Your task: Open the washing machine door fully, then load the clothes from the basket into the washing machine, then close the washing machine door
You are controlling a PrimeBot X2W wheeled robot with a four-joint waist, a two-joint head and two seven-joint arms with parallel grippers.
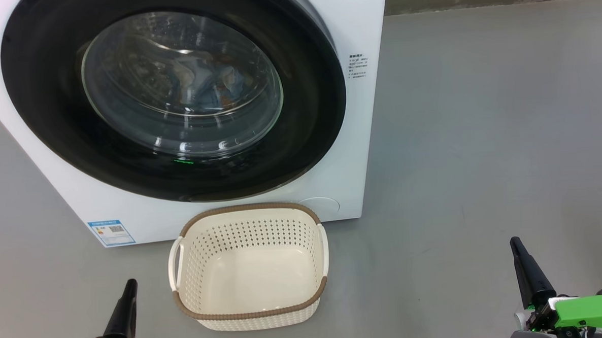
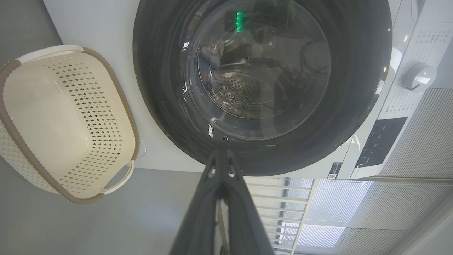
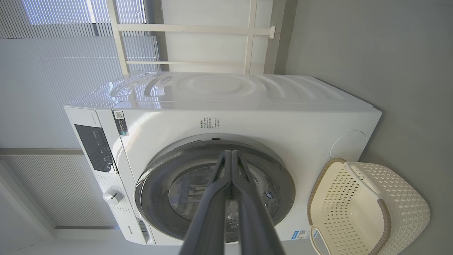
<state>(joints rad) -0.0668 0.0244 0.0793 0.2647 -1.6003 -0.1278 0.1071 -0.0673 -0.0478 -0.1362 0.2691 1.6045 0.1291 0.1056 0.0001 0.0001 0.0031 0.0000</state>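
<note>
The washing machine door (image 1: pixel 49 109), a glossy black ring around a bulging clear glass bowl (image 1: pixel 138 59), is sitting flush against the washing machine (image 1: pixel 361 44), a white smooth-panelled box standing on the grey floor (image 1: pixel 482 130). Behind the glass, blue and orange patches of the clothes (image 1: pixel 211 81) are showing inside the perforated steel drum (image 2: pixel 240 92). The basket (image 1: pixel 251 316), cream perforated plastic with a brown woven-look rim (image 1: pixel 247 208), is resting just beside the machine's lower front edge, its smooth bottom exposed. The left gripper (image 1: pixel 131 284) and the right gripper (image 1: pixel 514 242) are hovering clenched, grasping nothing.
</note>
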